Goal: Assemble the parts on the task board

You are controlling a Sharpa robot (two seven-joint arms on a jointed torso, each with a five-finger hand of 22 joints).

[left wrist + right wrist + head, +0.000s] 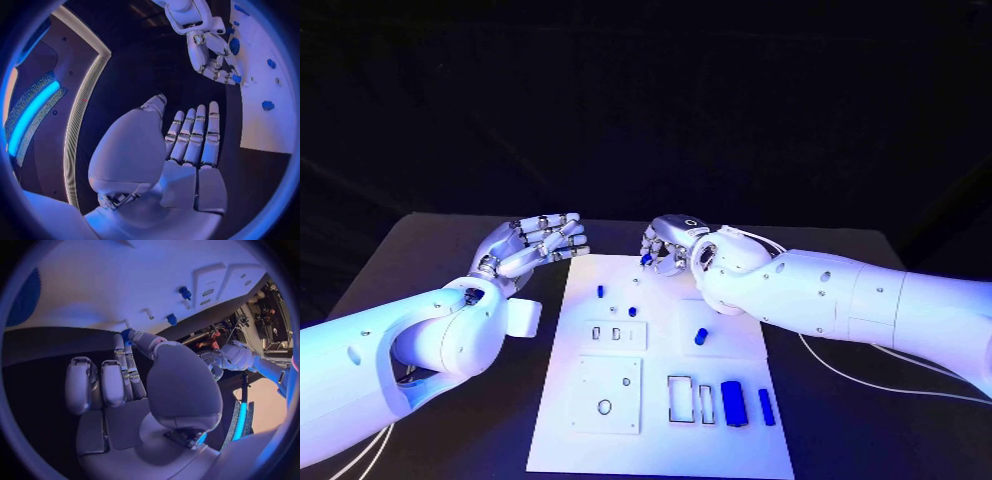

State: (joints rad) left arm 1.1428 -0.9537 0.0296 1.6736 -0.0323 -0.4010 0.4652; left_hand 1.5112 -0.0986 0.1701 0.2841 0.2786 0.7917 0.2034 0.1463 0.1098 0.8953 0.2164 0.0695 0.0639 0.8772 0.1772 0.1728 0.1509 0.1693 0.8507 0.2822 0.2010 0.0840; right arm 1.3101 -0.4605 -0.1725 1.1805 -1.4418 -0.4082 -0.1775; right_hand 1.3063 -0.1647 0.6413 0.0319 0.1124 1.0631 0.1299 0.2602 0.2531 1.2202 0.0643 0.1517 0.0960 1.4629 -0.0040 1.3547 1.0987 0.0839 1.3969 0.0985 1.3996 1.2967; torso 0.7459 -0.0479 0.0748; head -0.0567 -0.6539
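We see our right hand (672, 243) pinching a small blue part (127, 334) at its fingertips above the task board (661, 440); our left hand (531, 245) is released, fingers apart.

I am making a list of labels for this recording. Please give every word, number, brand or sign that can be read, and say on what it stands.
None can be read.
Task board: outlines and holes, no lettering.
Blue parts: plain.
Left robot hand, right robot hand: no brand or number legible.
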